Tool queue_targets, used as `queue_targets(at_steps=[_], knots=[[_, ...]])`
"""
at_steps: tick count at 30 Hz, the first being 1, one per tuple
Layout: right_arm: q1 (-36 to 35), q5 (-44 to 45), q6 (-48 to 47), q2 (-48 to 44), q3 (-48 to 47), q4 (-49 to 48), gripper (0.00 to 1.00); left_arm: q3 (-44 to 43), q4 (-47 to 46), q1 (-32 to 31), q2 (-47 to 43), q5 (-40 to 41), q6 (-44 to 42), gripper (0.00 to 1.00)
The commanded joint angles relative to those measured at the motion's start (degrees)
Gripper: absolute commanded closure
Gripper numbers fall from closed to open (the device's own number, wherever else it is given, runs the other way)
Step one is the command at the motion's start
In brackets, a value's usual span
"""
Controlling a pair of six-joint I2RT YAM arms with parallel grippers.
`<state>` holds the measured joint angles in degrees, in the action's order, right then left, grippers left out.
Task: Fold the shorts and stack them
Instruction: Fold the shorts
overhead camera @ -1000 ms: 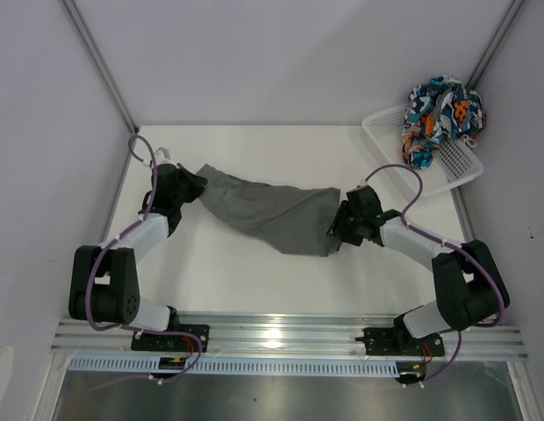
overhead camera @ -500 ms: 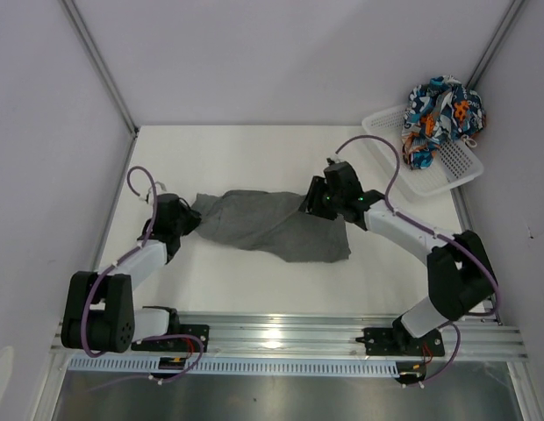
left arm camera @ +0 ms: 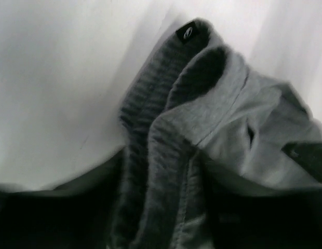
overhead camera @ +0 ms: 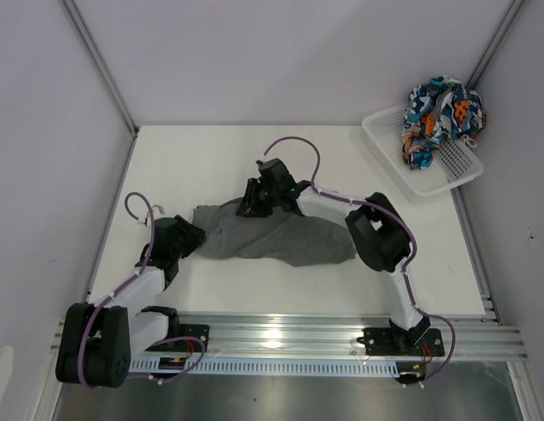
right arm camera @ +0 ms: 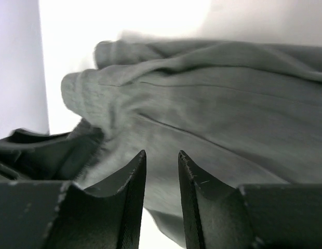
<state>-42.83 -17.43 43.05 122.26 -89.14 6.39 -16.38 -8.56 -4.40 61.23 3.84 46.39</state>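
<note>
The dark grey shorts (overhead camera: 281, 235) lie crumpled across the middle of the white table (overhead camera: 211, 158). My left gripper (overhead camera: 191, 235) sits at their left end. In the left wrist view the ribbed waistband (left arm camera: 166, 145) runs loosely between its dark, widely spread fingers, so it is open. My right gripper (overhead camera: 252, 200) hovers over the shorts' far left part. In the right wrist view its fingers (right arm camera: 162, 153) stand a narrow gap apart with nothing between them, and grey cloth (right arm camera: 213, 119) lies beyond. The patterned shorts (overhead camera: 443, 110) are bunched up in the basket.
A white mesh basket (overhead camera: 456, 168) stands at the table's far right corner against the wall. Metal frame posts rise at both back corners. A metal rail (overhead camera: 281, 338) runs along the near edge by the arm bases.
The grey shorts, stretched between both grippers a second ago, now lie slack on the table. My left gripper drew nearer and opened. My right gripper swept left from the shorts' right end, narrowing.
</note>
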Motion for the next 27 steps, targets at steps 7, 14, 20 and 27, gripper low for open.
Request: queue_targets(at_steps=[7,14,20,27], knots=[[-4.19,-3.93,0.11,7.29,-6.66,1.86,0.67,-0.49,5.64,-0.17,-7.71,-3.4,-2.18,0.01],[-4.54,-3.4,-2.53,7.91,-4.9,4.68,0.68,-2.78,3.9,4.23,-1.48,-12.16,-3.5,0.01],[-4.02,-2.7,-6.13,6.68,-2.01,7.49,0.69,-3.75,2.49,6.34,2.75,-17.02,-4.73,0.01],[-2.88,-2.52,-11.4,4.92,0.46,10.66,0.7,-4.18,-0.07,8.45,2.3,-24.47,-7.19,0.01]])
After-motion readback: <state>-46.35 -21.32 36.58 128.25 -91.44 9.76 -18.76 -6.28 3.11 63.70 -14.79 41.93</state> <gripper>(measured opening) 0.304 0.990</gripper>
